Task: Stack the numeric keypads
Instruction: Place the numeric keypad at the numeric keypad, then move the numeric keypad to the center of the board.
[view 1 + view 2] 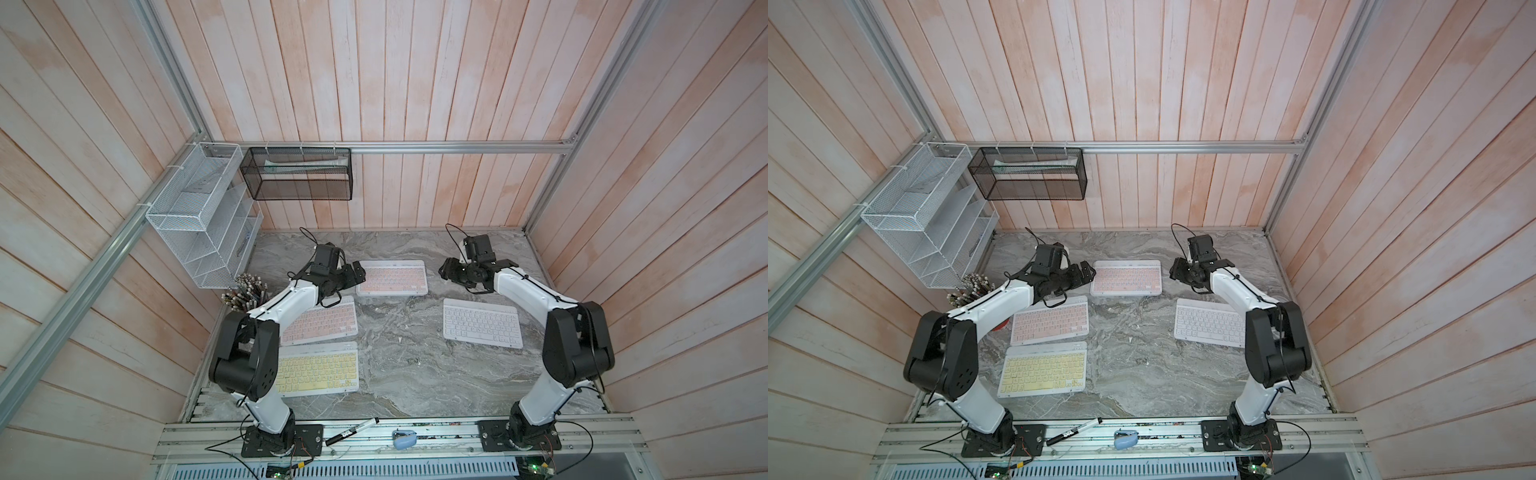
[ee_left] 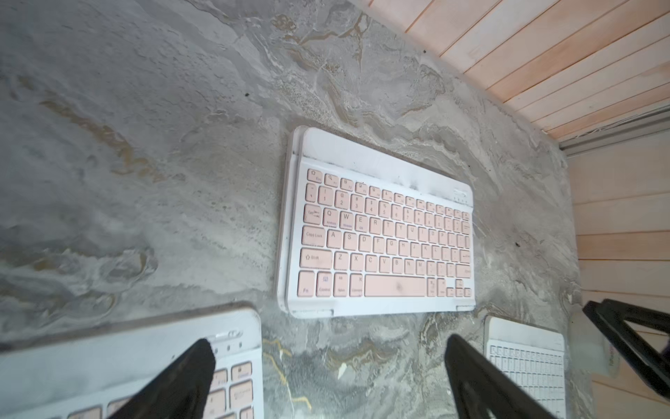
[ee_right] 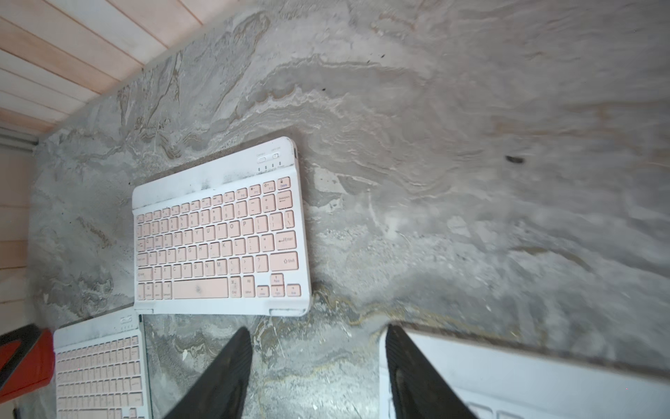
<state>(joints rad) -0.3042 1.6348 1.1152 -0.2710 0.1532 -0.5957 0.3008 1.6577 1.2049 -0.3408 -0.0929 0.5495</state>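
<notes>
Overall: everything to be stacked lies flat and keys up on the bench (image 1: 407, 374); both claws hang over its far half with nothing in them.
Far pink keypad (image 1: 392, 277): middle of the far half, between the two claws. In the left wrist view a second white frame (image 2: 295, 145) peeps out under one short side, so it lies on at least one other.
Near pink keypad (image 1: 322, 321): left side, a little skewed, its left end under the left arm; apart from the far pink keypad.
Yellow keypad (image 1: 318, 370): nearest the left base, just beside the near pink keypad with a narrow strip of bench between them.
White keypad (image 1: 482, 323): right side, on its own, well apart from the others.
Left claw (image 1: 360, 271): jaws spread wide, nothing between them; just beside the left end of the far pink keypad. In its wrist view one finger (image 2: 188, 377) crosses the corner of the near pink keypad.
Right claw (image 1: 444, 270): jaws partly apart, holding nothing; off the right end of the far pink keypad, with bare bench between.
Pencil cup (image 1: 245, 291): left edge, behind the left arm.
Wire rack (image 1: 199, 216): white, on the left wall.
Mesh basket (image 1: 299, 174): black, on the back wall.
Marker (image 1: 353, 430): on the front rail.
</notes>
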